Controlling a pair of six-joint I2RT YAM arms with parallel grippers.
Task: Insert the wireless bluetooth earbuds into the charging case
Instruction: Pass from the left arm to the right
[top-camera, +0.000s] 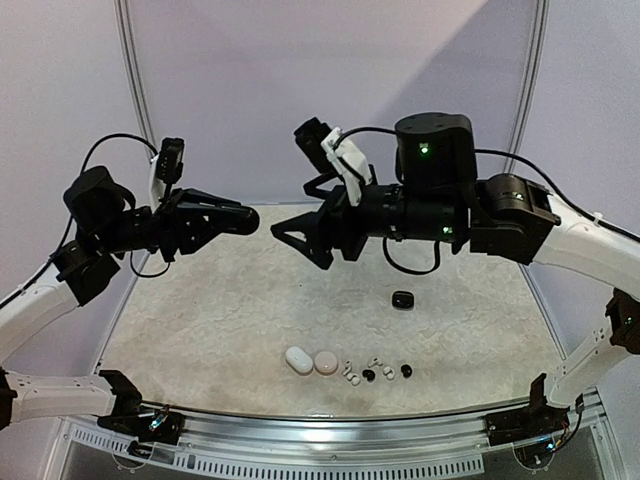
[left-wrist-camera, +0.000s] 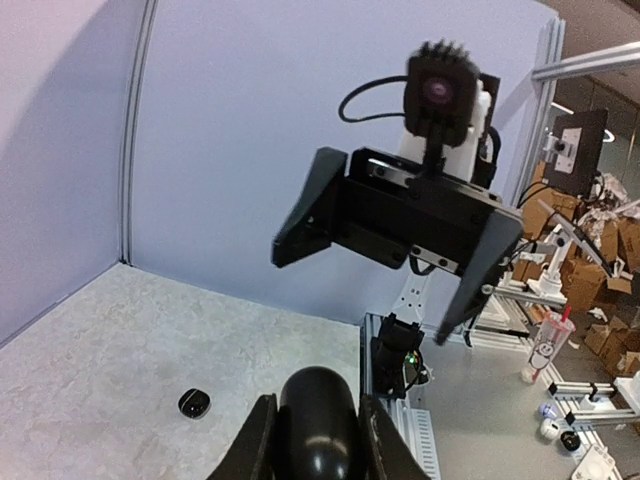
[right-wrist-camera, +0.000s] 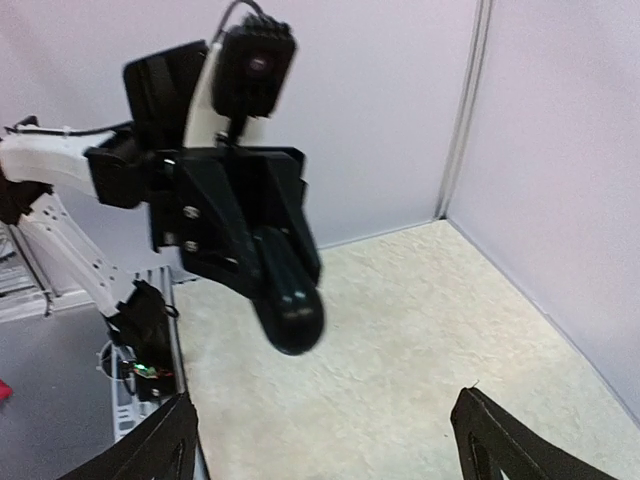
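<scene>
Top external shows our left pincer (top-camera: 222, 216) pinching a black charging case (top-camera: 246, 221) aloft, facing our spread right pincer (top-camera: 298, 247), presumably for opening; earbuds (top-camera: 368, 374) lie on the surface (top-camera: 200, 330).

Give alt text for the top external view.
Above a pale table, the left end effector grips a black oval case while the right end effector stands open facing it. Near the front edge lie a white case, a pinkish case and tiny white and black earbuds.
</scene>
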